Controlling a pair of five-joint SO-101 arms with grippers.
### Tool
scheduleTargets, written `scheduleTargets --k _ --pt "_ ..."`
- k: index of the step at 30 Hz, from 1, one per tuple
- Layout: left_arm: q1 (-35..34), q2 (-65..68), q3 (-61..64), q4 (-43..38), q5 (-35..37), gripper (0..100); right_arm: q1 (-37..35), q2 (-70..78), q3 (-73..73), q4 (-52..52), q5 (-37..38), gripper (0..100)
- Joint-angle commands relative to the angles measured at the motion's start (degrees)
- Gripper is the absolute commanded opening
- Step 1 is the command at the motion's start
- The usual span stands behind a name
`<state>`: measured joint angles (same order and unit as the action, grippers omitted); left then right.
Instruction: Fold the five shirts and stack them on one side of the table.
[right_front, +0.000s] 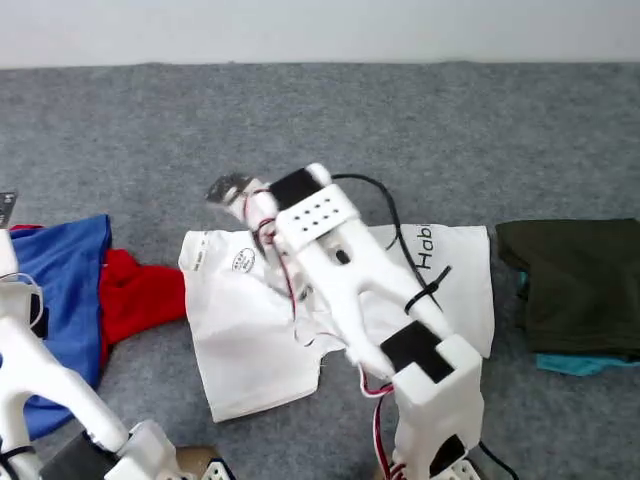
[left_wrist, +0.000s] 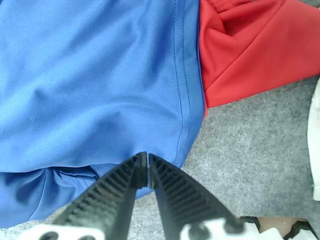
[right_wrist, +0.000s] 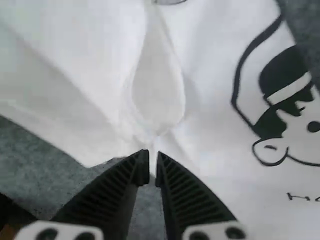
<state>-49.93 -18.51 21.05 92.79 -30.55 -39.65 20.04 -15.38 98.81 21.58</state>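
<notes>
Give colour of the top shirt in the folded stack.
Dark olive, nearly black shirt; the high view shows it best.

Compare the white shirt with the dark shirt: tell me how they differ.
The white shirt lies spread out and rumpled mid-table; the dark shirt is folded into a neat rectangle at the table's right side. The white shirt bears black print; the dark shirt shows none. The dark shirt rests on a teal shirt; the white shirt lies straight on the grey table. Both are on the same table.
</notes>
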Motion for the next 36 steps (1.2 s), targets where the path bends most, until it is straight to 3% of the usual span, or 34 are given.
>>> scheduleTargets --k 1,9,17,23,36 --pt "-0.09 -1.93 -0.22 -0.88 -0.44 1 -3.91 -1.71 -0.97 4.26 -0.62 0.8" --pt "0.0 -1.93 -0.22 -0.88 -0.44 1 -10.24 -7.25 1.67 2.33 -0.53 0.9" --pt "-0.09 -1.93 -0.22 -0.62 -0.44 1 3.03 6.11 1.76 -8.04 3.25 0.9" --pt "-0.18 -2.02 -0.22 -0.53 -0.44 1 7.16 13.23 1.58 -5.23 3.96 0.9" --pt "-0.18 -2.02 -0.22 -0.7 -0.44 1 4.0 -5.05 0.26 3.82 3.43 0.9"
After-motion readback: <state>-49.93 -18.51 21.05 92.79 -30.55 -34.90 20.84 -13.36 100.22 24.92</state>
